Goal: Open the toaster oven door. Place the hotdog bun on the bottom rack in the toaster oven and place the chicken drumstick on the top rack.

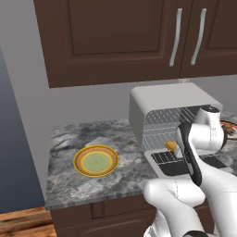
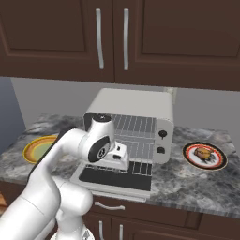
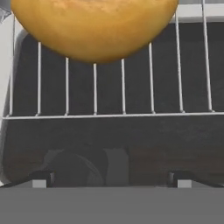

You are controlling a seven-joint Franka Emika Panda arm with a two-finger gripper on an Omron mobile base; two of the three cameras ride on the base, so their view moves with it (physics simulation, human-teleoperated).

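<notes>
Here, at the far left of the granite counter [image 1: 78,185], a yellow plate [image 1: 96,160] with a green middle lies bare. To its right the white arm [image 2: 70,145] bends up from the base and folds forward, so that the hand points down in front of the toaster oven [image 2: 136,101]. The toaster oven door [image 2: 115,180] lies dropped flat, its dark glass facing up. The hotdog bun [image 3: 94,26], golden and rounded, rests on the bottom rack [image 3: 122,114], a silver wire grid pulled out over the door; in the left base view the bun's tip peeks out beside the wrist. The gripper [image 3: 111,177] hangs just off the bun, jaws spread wide and holding nothing. Further right, a dark-rimmed plate [image 2: 205,156] carries the brown chicken drumstick [image 2: 204,153].
</notes>
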